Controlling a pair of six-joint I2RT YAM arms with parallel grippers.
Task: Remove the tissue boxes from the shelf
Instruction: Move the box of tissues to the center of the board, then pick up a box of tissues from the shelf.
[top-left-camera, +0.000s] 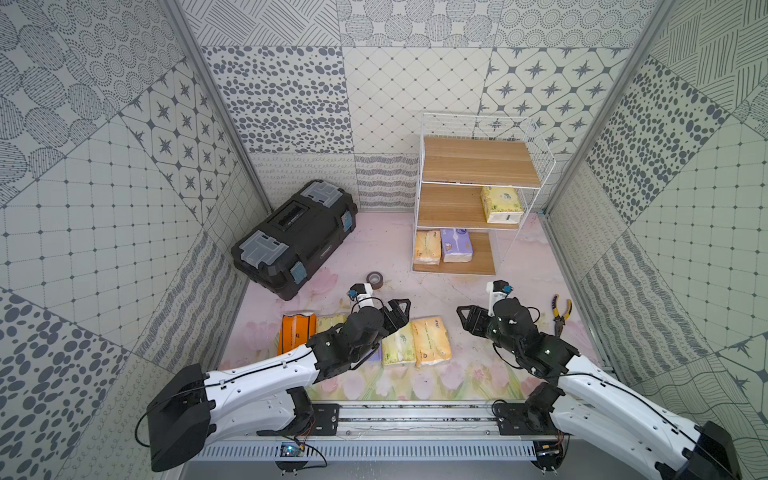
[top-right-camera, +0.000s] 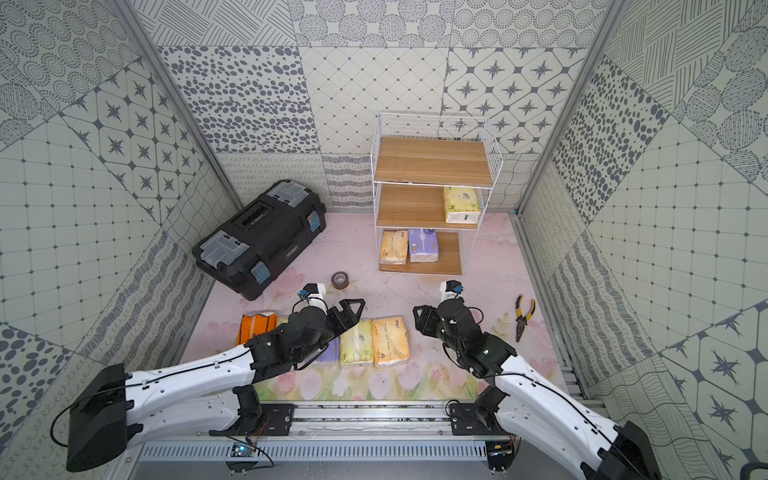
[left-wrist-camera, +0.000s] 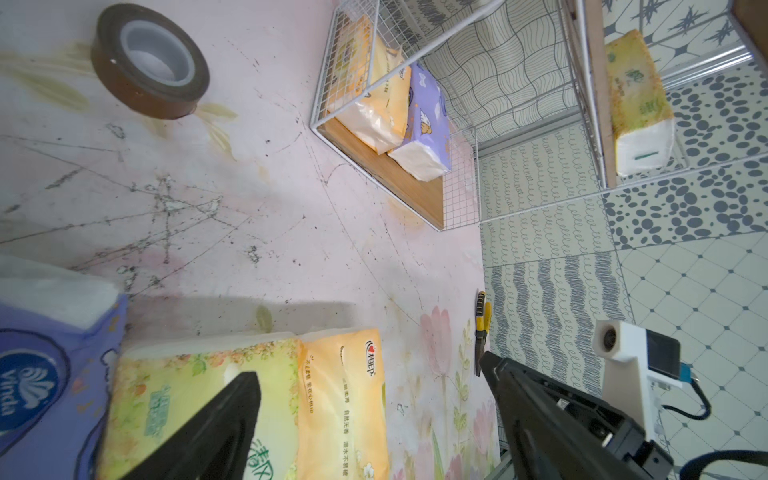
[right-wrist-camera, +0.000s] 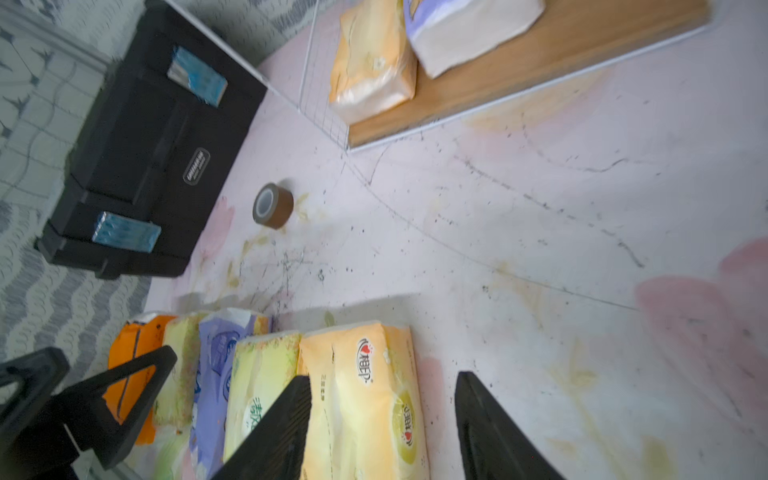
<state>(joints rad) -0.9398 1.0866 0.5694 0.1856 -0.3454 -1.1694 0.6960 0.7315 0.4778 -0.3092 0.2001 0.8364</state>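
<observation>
Right gripper: jaws spread, empty, hanging just beside the yellow-orange pack that ends a row of 5 tissue packs on the table. Left gripper: jaws wide apart, holding nothing, over that row.

On the shelf sit 3 packs. A pale yellow-green pack lies on the middle board, close to the mesh side. A second yellow-orange pack touches a purple pack on the bottom board. The top board is bare.

Assessment: the packs look light and soft, film-wrapped — likely slippery and apt to squash. Grip across the narrow width at mid-length, firmly enough to dent the wrap; a hold on the white ends would probably slip. The touching pair leaves no finger gap between them — approach from the outer faces, or nudge 1 aside.
</observation>
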